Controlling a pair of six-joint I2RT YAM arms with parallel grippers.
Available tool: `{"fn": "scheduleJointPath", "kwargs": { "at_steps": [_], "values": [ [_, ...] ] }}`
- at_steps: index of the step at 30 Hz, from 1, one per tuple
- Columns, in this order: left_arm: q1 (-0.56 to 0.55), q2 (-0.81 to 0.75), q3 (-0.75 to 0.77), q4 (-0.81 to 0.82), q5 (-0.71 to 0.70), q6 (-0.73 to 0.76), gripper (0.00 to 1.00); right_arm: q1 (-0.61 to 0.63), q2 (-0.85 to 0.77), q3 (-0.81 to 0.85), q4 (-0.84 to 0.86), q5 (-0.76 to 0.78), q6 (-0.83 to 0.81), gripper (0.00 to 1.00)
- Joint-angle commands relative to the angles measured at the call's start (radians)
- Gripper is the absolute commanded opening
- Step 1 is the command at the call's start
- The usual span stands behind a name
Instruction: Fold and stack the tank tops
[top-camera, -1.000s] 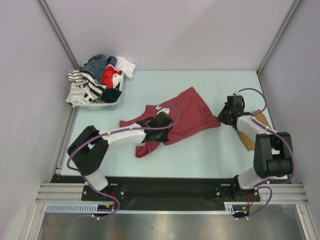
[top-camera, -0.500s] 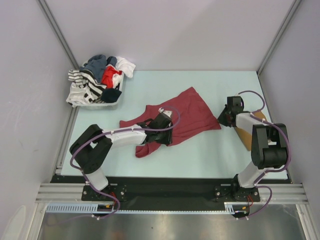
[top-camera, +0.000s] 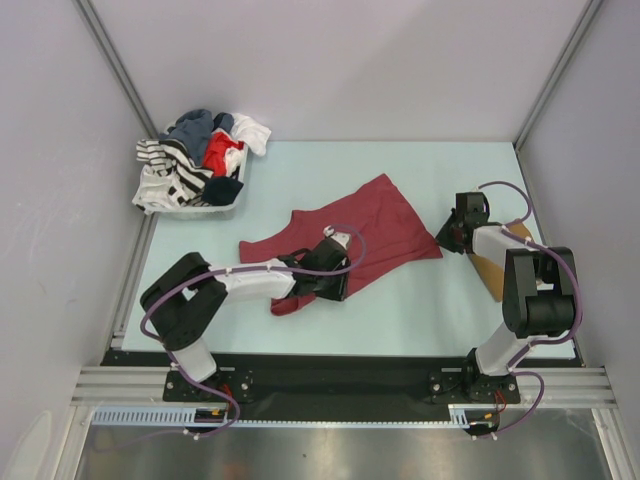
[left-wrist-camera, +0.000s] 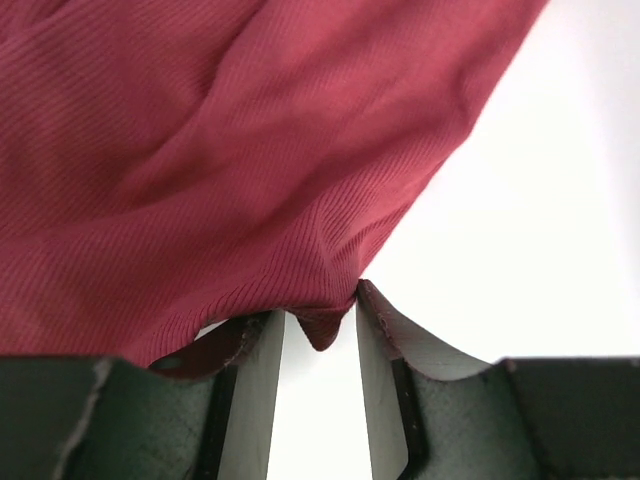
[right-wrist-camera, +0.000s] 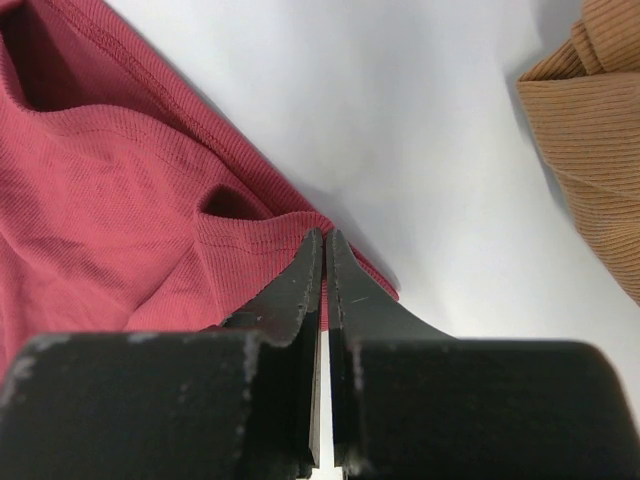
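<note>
- Setting: robot test cell, laboratory type.
- Enclosure: plain pale wall panels (top-camera: 330, 60) on aluminium posts (top-camera: 112, 60), around the worktop (top-camera: 300, 170).
- Fixture: left arm (top-camera: 245, 277) and right arm (top-camera: 540, 300), cabled, on black mounting rail (top-camera: 330, 375), worktop's near edge.
- Stock: laundry bin (top-camera: 210, 211), worktop's far-left corner.

Table (top-camera: 400, 310), pale green. One maroon tank top (top-camera: 375, 225), spread out and rumpled, at centre. Left gripper (top-camera: 335, 285) low over its near hem. Right gripper (top-camera: 447, 238) at its right corner. One tan tank top (top-camera: 492, 270), right edge, partly under the right arm (top-camera: 540, 300). White basket (top-camera: 205, 212) heaped with mixed clothes, far left corner.
</note>
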Motion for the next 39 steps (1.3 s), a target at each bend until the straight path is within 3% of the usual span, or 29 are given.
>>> {"fn": "scheduleJointPath", "kwargs": {
  "at_steps": [1, 4, 6, 11, 13, 18, 21, 29, 35, 39],
  "values": [
    [-0.008, -0.058, -0.020, 0.044, -0.003, 0.027, 0.41, -0.005, 0.000, 0.029, 0.029, -0.005, 0.001, 0.01],
    [-0.009, -0.091, -0.044, 0.078, 0.006, 0.034, 0.43, -0.008, -0.002, 0.028, 0.031, -0.010, 0.001, 0.01],
    [-0.009, -0.099, -0.052, 0.098, 0.002, 0.037, 0.39, -0.007, -0.003, 0.025, 0.032, -0.013, 0.001, 0.01],
    [-0.009, -0.041, 0.021, 0.070, -0.015, 0.052, 0.08, -0.011, -0.008, 0.022, 0.031, -0.016, 0.000, 0.01],
    [-0.009, -0.026, 0.060, 0.058, -0.004, 0.058, 0.00, -0.013, -0.011, 0.019, 0.032, -0.016, 0.000, 0.01],
    [0.006, -0.003, 0.109, -0.022, -0.115, 0.038, 0.00, -0.014, -0.011, 0.013, 0.037, -0.021, 0.001, 0.01],
    [0.032, 0.014, 0.117, -0.031, -0.112, 0.037, 0.02, -0.016, -0.008, 0.016, 0.037, -0.025, 0.001, 0.01],
    [0.034, 0.080, 0.143, -0.078, -0.102, 0.046, 0.18, -0.016, -0.009, 0.013, 0.035, -0.025, 0.001, 0.02],
    [0.032, 0.097, 0.134, -0.051, -0.063, 0.055, 0.20, -0.016, -0.011, 0.013, 0.035, -0.025, 0.000, 0.02],
    [0.029, 0.079, 0.123, -0.045, -0.069, 0.049, 0.35, -0.016, -0.013, 0.008, 0.035, -0.027, 0.000, 0.02]
  ]
}}
